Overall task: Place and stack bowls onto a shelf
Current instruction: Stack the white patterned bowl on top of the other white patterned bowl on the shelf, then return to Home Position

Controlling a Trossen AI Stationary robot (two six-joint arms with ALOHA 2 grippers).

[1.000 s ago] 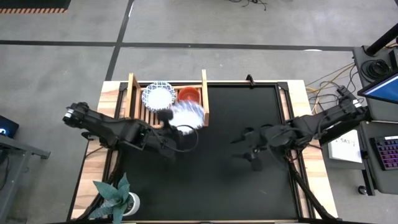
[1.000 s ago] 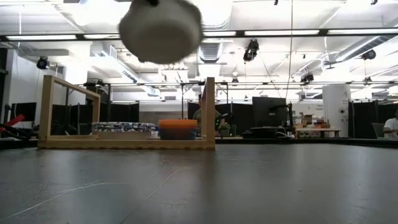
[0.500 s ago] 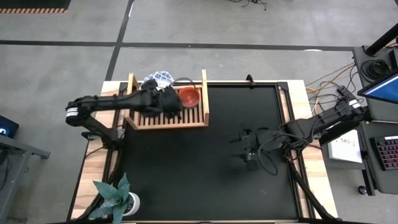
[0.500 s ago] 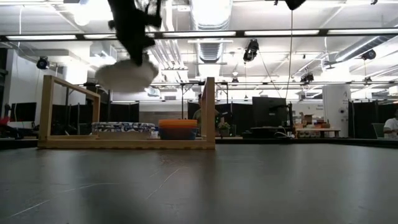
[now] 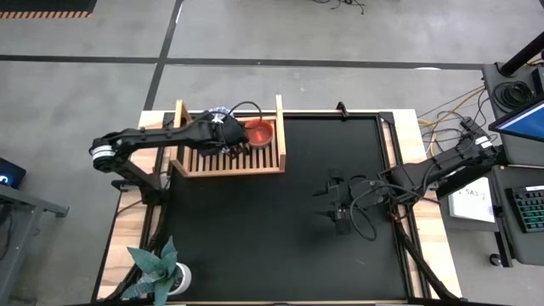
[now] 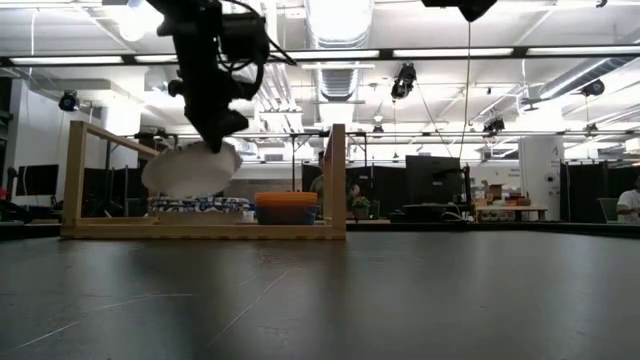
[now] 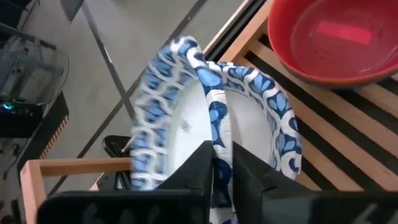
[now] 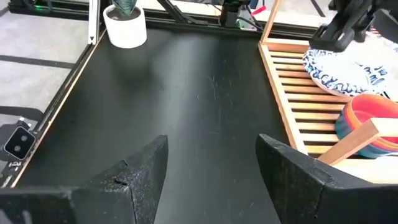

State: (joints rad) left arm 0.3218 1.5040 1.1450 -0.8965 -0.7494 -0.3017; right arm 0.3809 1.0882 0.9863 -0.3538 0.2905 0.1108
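The wooden slatted shelf (image 5: 229,167) stands at the table's far left; it also shows in the low view (image 6: 200,230). On it a white bowl with a blue patterned rim (image 6: 198,205) rests on its base. Beside that, a red bowl (image 5: 258,132) sits on top of another bowl. My left gripper (image 5: 224,133) is over the shelf, shut on a second patterned bowl (image 6: 192,168), right above the resting one. My right gripper (image 5: 337,209) hangs open and empty over the black mat, right of centre; its fingers stand wide apart in the right wrist view (image 8: 211,168). My left gripper pinches the patterned bowl's rim (image 7: 214,127) between its two fingers, one inside the bowl and one outside. The fingers come from above, pointing down. The bowl hangs tilted below them, just over the patterned bowl on the shelf; I cannot tell whether the two touch.
The shelf's upright corner posts (image 6: 338,175) and side rails stand around the bowls. A potted plant (image 5: 161,270) stands at the near left corner. The black mat (image 5: 280,246) covers the table from the shelf to the near and right edges.
My left gripper has carried the patterned bowl from over the shelf's front right toward the table's far left, then down. The bowl now hangs low and tilted over the patterned bowl on the shelf.
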